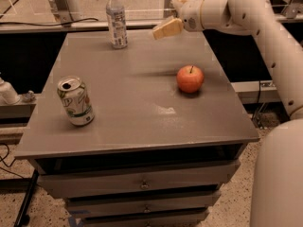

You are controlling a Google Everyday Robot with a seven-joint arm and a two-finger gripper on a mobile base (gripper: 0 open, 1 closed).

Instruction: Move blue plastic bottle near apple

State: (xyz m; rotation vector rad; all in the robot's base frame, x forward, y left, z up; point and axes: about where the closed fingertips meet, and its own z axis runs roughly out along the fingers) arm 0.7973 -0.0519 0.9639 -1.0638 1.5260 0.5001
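The grey table [137,126] carries the blue plastic bottle [116,20] upright at its far edge, the apple [190,78] right of centre and a soda can [75,100] upright front-left, all well apart, while the gripper [165,29] hovers above its far-right part.

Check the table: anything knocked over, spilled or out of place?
Nothing stands out. The bottle stands upright at the back edge, the apple sits stem up on the right, and the can stands front left, with no spill. The gripper hovers between bottle and apple.
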